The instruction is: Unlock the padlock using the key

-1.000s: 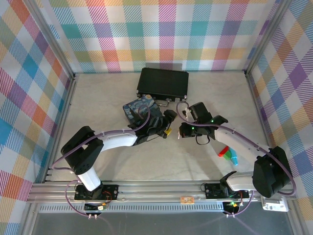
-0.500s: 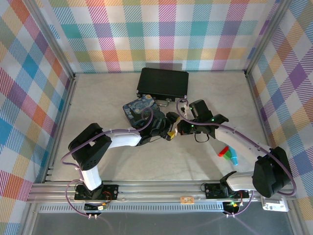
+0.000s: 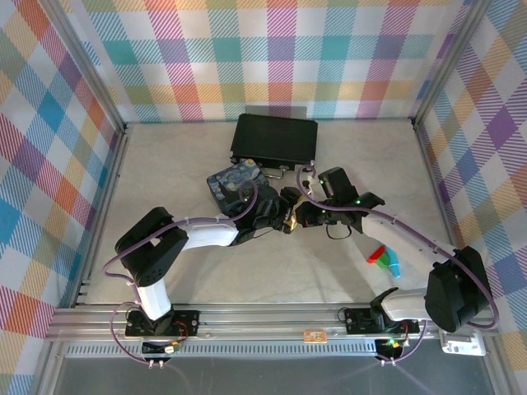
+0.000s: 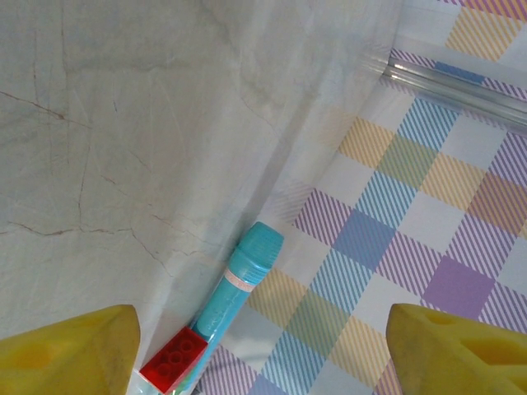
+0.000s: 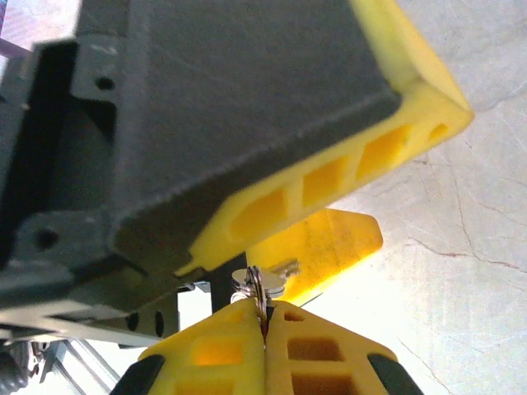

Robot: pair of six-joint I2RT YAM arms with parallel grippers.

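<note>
**Key pinched in the right hand, lock not yet opened**

Right hand (image 5: 265,321) first: its fingertips are pressed flat together. Nipped between them at 12 o'clock is a small silvery piece on a wire ring. That reads as the key (image 5: 262,284), held up off the table (image 3: 165,164). It's a firm pinch, nothing slack about it.

Right on top of it is the left hand (image 4: 265,352). Its yellow fingers (image 4: 70,354) stand wide apart with nothing between them in its own wrist view, so it is released and empty. From the right wrist, one of those fingers looms just over the key and the other sits just behind it. By my reading, the left hand is straddling the key.

Pull out to the overhead view and the two hands meet nose to nose near the middle of the table. The blue painted box (image 3: 233,183) lies at 10 o'clock from them, close beside the left wrist. The black case (image 3: 274,138) sits at 12 o'clock by the back wall. A teal marker (image 4: 239,276) and a red brick (image 4: 173,360) lie off at 4 o'clock on the open table, side by side.

And the padlock? Among those dark hands I cannot tell where it is.

The score as I judge it: key picked up, done. What's left is the key into the keyhole, the turn, and the shackle sprung. Early going.
</note>
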